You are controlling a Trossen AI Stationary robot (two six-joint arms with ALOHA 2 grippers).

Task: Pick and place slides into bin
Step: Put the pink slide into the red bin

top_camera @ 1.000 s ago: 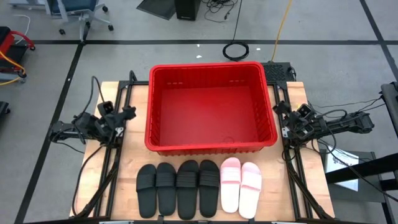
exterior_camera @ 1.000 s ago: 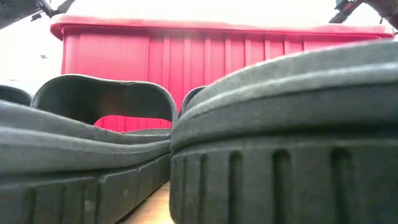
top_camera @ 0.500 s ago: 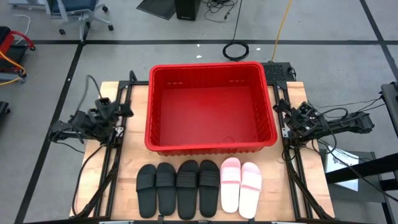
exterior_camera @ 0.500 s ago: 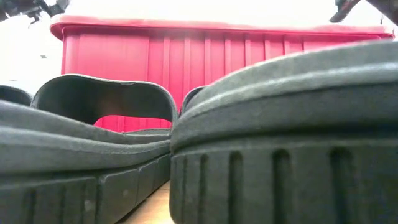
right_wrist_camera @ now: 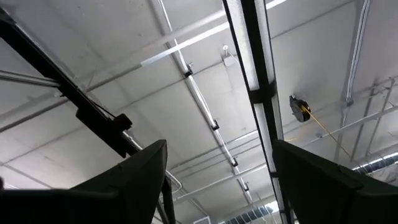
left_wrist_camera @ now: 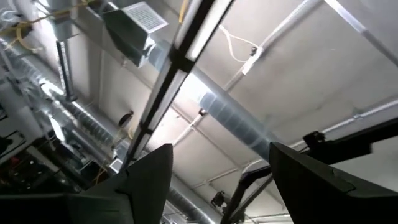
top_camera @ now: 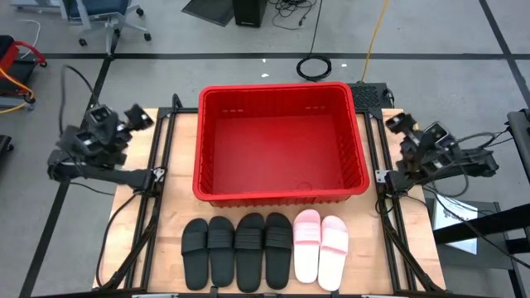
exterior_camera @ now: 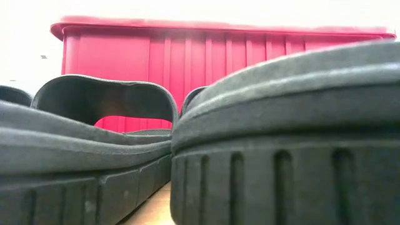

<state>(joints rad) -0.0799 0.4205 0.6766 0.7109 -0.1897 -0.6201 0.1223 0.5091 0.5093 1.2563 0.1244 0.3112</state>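
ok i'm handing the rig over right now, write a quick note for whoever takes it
Left gripper: open, empty, raised at the table's left edge, beside the bin.
Right gripper: open, empty, raised at the right edge.
Slides: four black slides and two pink slides lie in a row on the table in front of the bin.
Done: nothing; the bin holds no slide.
Left: all six slides go into the bin.

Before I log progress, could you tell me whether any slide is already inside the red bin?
No, the bin holds nothing, and all six slides lie in a row on the table in front of it.
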